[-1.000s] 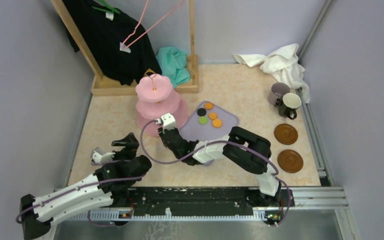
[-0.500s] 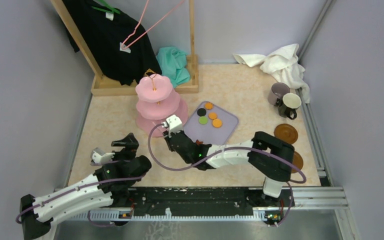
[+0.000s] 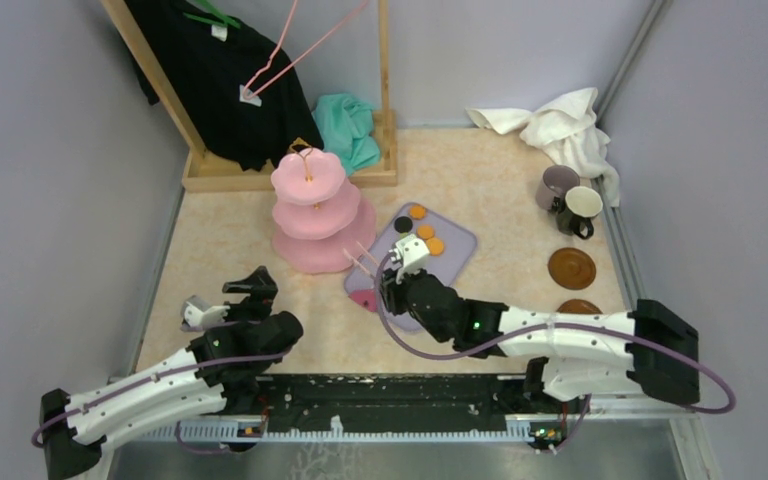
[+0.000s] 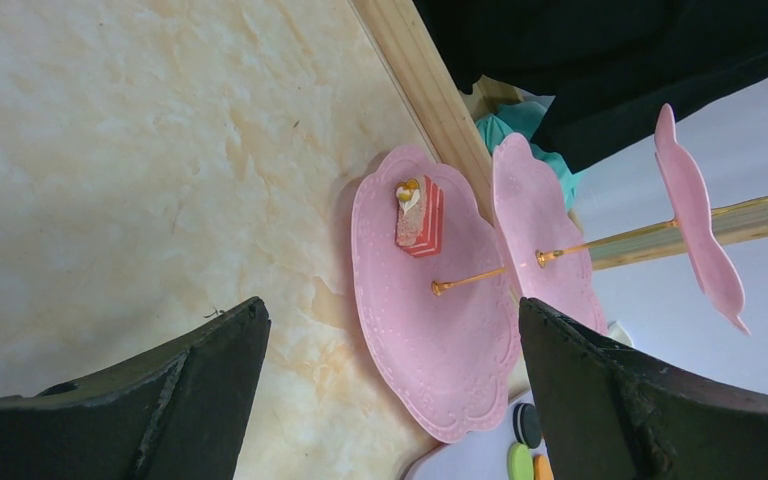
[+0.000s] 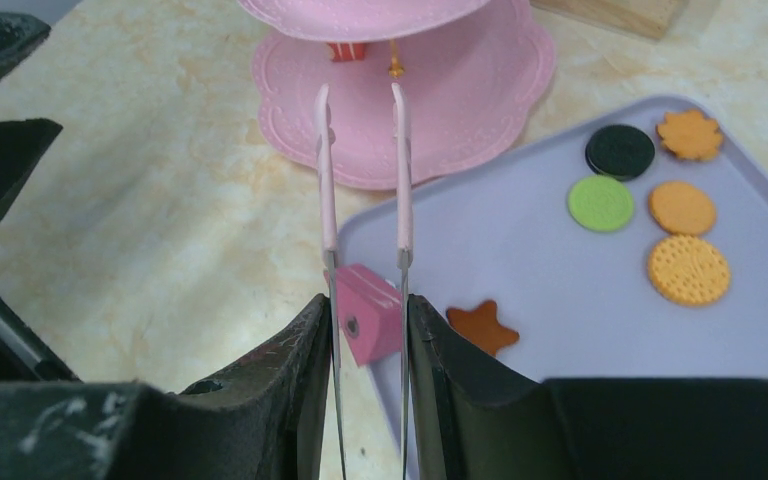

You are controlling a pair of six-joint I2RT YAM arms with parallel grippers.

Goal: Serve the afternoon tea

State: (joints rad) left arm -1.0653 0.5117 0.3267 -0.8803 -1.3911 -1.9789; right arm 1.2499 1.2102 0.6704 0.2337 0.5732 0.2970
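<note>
The pink three-tier stand [image 3: 310, 215] stands left of the lilac tray [image 3: 455, 258]. A red-and-cream cake slice [image 4: 420, 215] rests on its bottom tier. My right gripper [image 5: 368, 330] is shut on the thin pink tongs [image 5: 400, 180], whose tips are apart and point at the stand [image 5: 460, 110]. Under the tongs a pink block [image 5: 370, 315] lies on the tray's near-left edge, next to a brown star [image 5: 482, 327]. Black [image 5: 620, 151], green [image 5: 601, 203] and orange [image 5: 688, 269] rounds sit on the tray. My left gripper [image 4: 390, 310] is open with nothing in it.
Mauve [image 3: 558, 186] and cream [image 3: 582, 208] mugs stand at the far right beside a white cloth [image 3: 565, 125]. One brown saucer [image 3: 571, 267] lies near them, and a second saucer [image 3: 580, 306] is partly hidden by my right arm. A wooden clothes rack [image 3: 290, 175] stands behind the stand.
My right arm has risen and pulled back to the right, drawing the tongs back from the stand to the tray's left corner. The left arm has not moved.
</note>
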